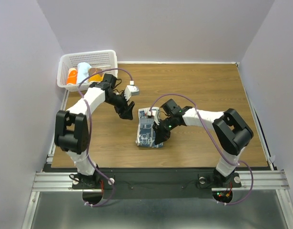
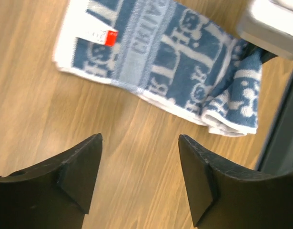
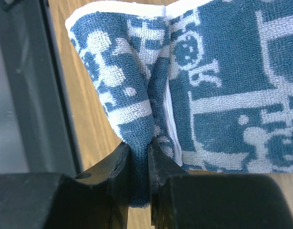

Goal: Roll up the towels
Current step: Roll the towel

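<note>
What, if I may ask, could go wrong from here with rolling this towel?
1. The right tool pinches only a narrow fold at the edge of the towel, so the cloth might slip out when pulled.
2. The left tool is open and empty over the bare table. Nothing pins the rest of the towel, so it may drag instead of rolling.
3. The pinched corner is bunched, so the roll could come out crooked.

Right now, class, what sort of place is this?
Probably a robot lab workcell: left arm and right arm bolted to a metal rail, a wooden table boxed in by plain white walls.
</note>
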